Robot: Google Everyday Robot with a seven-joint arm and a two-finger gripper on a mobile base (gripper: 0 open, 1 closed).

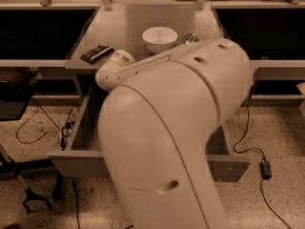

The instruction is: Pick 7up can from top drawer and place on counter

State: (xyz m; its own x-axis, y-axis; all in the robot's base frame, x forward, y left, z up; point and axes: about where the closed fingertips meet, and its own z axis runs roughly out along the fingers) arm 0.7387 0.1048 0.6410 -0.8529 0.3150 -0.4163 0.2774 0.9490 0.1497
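Note:
My arm (pixel 176 128) fills the middle of the camera view and reaches down over the open top drawer (pixel 78 162), covering most of its inside. My gripper is hidden behind the arm. The 7up can is not visible in the drawer. A small silvery-green can-like thing (pixel 189 38) lies on the grey counter (pixel 128 25) just right of a white bowl (pixel 159 38), half hidden by the arm; I cannot tell which can it is.
A flat black object (pixel 96 53) lies at the counter's front left. Dark recessed bays (pixel 38 32) flank the counter. Cables and a power adapter (pixel 265 168) lie on the floor at the right, more cables (pixel 28 132) at the left.

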